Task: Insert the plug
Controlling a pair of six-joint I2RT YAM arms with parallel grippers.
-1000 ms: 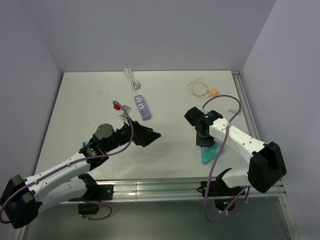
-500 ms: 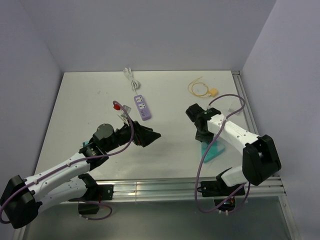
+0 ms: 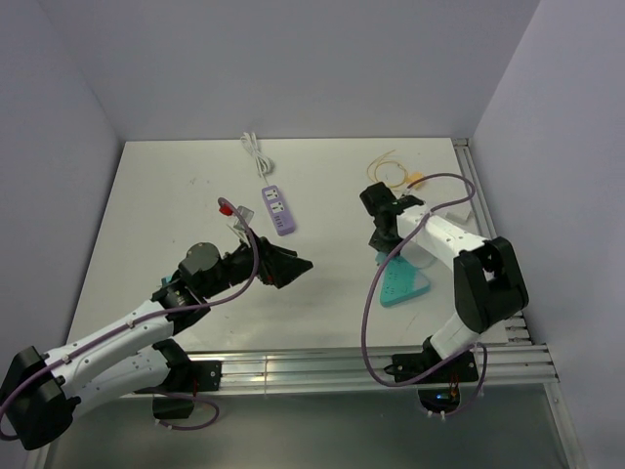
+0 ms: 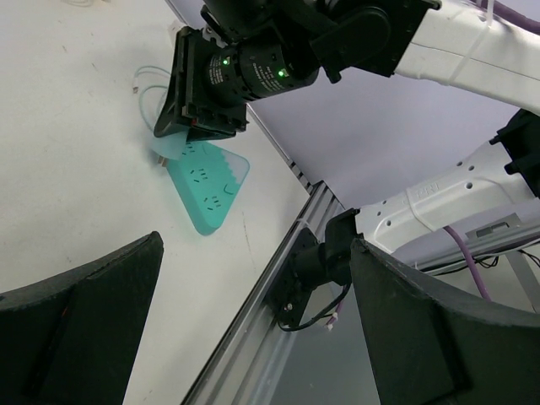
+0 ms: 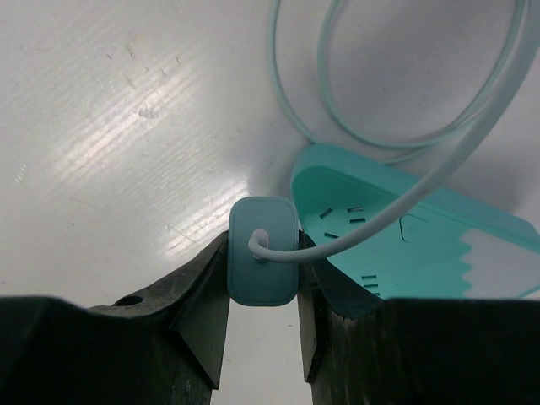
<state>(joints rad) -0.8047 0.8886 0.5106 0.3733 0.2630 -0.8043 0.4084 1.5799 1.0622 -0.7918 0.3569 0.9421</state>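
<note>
The small yellow-tan plug (image 3: 418, 180) lies on its looped yellow cable (image 3: 389, 172) at the table's back right, untouched. My right gripper (image 3: 382, 240) points down in front of it and is shut on a teal plug head (image 5: 263, 261) with a pale cord. That cord loops to the teal triangular power strip (image 5: 405, 236) (image 3: 400, 283), which lies just beside the gripper and shows in the left wrist view (image 4: 205, 181). The purple power strip (image 3: 278, 209) lies mid-table. My left gripper (image 3: 298, 264) is open and empty, held above the table.
The purple strip's white cord (image 3: 256, 151) runs to the back. A red-tipped item (image 3: 227, 206) and a clear piece (image 3: 237, 227) lie left of the purple strip. A metal rail (image 3: 342, 363) lines the near edge; walls close the back and sides.
My right gripper has swung back and left, and its arm's elbow has moved the same way. The teal strip has shifted slightly with it. The left arm has barely moved.
</note>
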